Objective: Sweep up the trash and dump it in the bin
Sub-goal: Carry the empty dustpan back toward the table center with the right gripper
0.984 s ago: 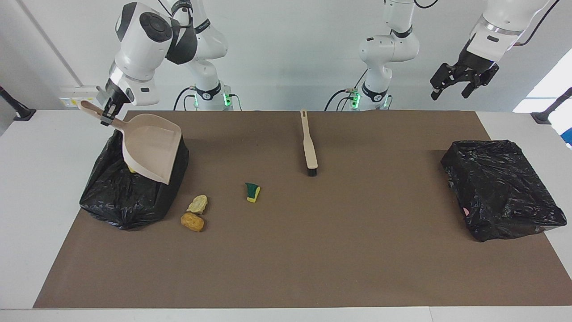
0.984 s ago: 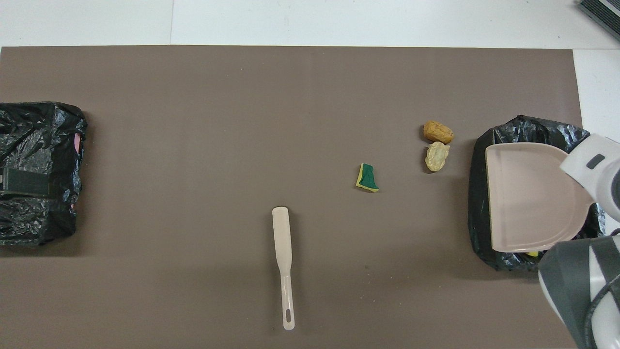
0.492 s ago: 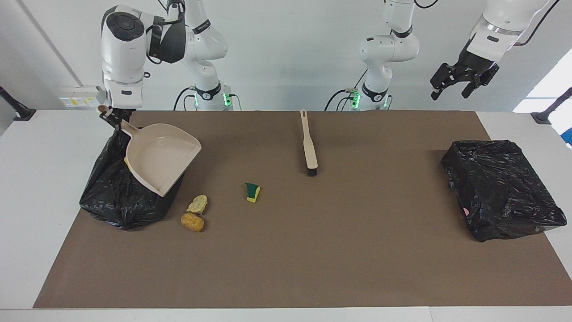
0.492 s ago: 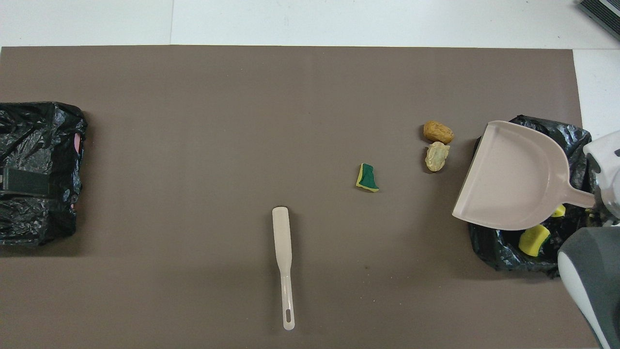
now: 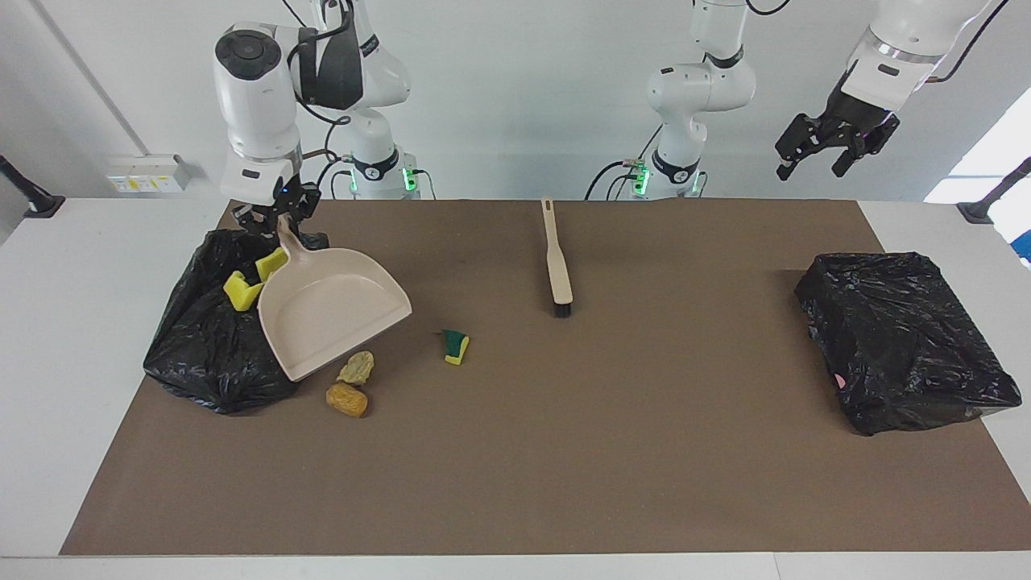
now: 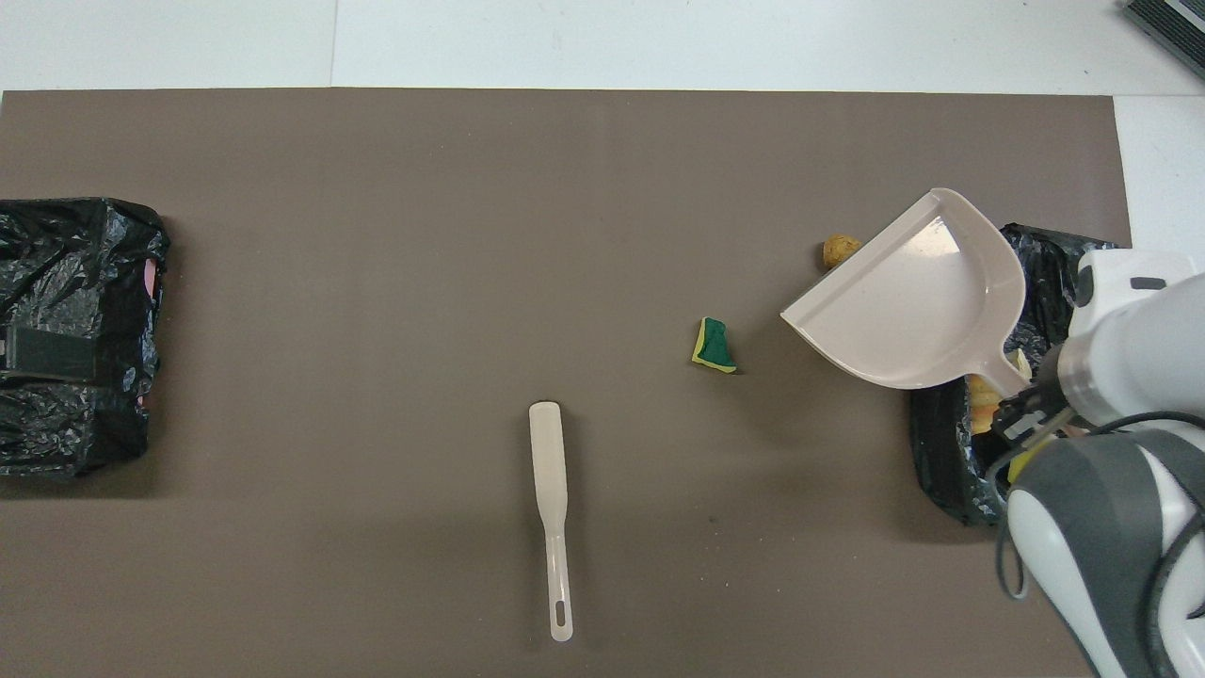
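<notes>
A: Where was the right pincer [image 5: 272, 216]?
B: Over the black-bagged bin [image 5: 211, 354] at the right arm's end of the worktop [image 5: 48, 322], clamped tight on the handle of the beige dustpan [image 5: 330, 318]. The pan hung tilted, its mouth toward the middle of the brown mat [image 5: 564, 451], and its pan looked empty.

A: Trash?
B: Split. Two yellow sponge pieces [image 5: 242, 292] lay in that bin, right beside the dustpan handle. Three scraps were on the mat: a pale beige wad [image 5: 356, 367] just at the pan's lip, an orange-brown lump [image 5: 347, 399] touching it and farther from the robots, and a green-faced sponge piece [image 5: 456, 345] a bit toward the middle. From overhead the pan covered the wad and most of the lump.

A: Brush?
B: The beige brush [image 5: 556, 259] lay flat on the mat near the middle, handle end toward the robots, black bristles pointing away. Nothing was touching it.

A: Left arm?
B: Waiting. The left pincer [image 5: 834, 149] hung high above the left arm's end of the worktop, jaws wide, holding nothing. A second black-bagged bin [image 5: 902, 338] sat below it on the mat.
</notes>
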Motion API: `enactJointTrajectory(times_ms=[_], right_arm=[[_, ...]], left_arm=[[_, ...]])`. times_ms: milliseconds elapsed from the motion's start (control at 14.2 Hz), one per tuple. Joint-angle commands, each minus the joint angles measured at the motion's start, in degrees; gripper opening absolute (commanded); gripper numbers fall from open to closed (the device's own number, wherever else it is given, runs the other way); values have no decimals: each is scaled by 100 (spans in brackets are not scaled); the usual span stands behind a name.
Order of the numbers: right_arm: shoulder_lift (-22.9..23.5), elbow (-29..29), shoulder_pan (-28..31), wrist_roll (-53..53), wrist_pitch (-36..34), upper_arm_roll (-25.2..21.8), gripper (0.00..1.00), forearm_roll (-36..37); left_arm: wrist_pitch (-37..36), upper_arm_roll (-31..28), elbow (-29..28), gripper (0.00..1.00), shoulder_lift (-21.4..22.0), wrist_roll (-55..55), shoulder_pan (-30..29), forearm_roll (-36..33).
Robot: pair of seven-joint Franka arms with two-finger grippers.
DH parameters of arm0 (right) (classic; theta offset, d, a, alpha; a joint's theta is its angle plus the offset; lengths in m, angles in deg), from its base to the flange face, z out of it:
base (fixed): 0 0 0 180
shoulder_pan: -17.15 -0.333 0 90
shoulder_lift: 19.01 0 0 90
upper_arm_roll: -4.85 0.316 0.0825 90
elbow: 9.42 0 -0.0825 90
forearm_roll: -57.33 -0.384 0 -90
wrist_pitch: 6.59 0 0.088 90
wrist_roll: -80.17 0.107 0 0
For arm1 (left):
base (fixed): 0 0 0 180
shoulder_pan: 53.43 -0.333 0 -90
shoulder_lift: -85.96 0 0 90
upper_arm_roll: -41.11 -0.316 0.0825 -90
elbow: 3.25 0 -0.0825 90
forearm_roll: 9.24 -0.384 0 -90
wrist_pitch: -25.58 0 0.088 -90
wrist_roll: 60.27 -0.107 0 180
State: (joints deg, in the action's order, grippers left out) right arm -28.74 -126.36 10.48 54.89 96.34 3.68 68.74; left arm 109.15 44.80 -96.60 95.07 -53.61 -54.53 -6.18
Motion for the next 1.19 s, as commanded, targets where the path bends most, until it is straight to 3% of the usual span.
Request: enactJointTrajectory(times_ms=[0,351,633,843,1124], right_arm=[[391,346,-211,1005,-1,2,0,-612],[1112,697,-1124,3026,446,2,0,-992],[1595,1110,-1441,3634,772,2,0,-1474],[2236,1715,-2056,4652,790,2,0,-1449],[3325,3058,-2645,5445,781,-15,0,-1414]], left_arm=[[-43,26,107,100,-41,55,-31,-104],[-43,26,107,100,-49,55,-31,-104],[-43,26,107,100,-40,55,-31,-104],[-43,26,107,100,-40,55,-31,-104],[-43,26,107,100,-40,55,-31,-104]])
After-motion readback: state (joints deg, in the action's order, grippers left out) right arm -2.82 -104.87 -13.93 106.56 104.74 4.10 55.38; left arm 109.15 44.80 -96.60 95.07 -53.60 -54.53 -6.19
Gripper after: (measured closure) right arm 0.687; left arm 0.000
